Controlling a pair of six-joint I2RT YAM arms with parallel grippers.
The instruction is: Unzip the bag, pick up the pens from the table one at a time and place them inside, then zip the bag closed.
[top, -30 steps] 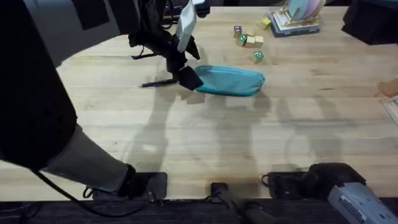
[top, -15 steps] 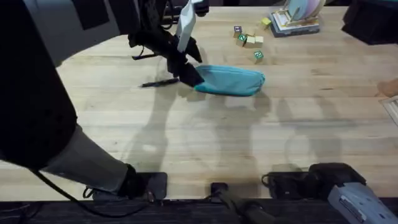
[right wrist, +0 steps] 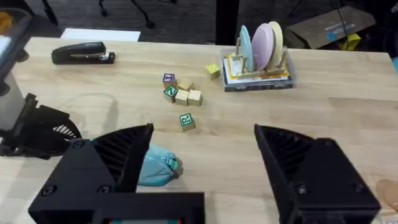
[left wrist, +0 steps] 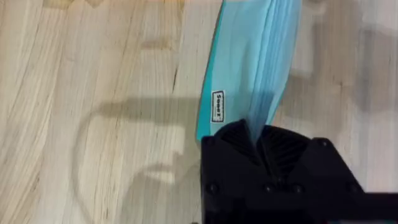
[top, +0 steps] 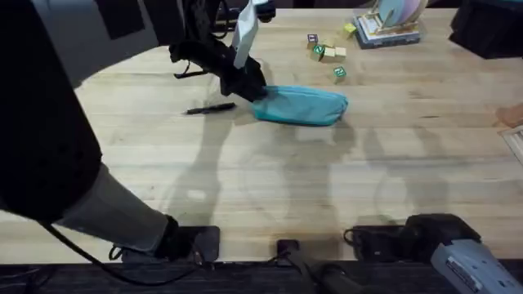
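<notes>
Teal bag (top: 301, 105) on wooden table (top: 270, 184), left pincer (top: 252, 88) pinching its end; pen (top: 210, 108) just beside; right pincer (right wrist: 199, 158) agape

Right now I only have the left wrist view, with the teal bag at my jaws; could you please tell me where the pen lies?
Observer: One dark pen lies on the table, just off the end of the bag where the left gripper is, not touching the bag.
Operator: Thank you. Is the right arm nearby?
Observer: No, the right gripper is held high above the table, jaws wide apart and holding nothing.
Operator: Is anything beyond the bag?
Observer: A few small blocks sit on its far side, apart from it.
</notes>
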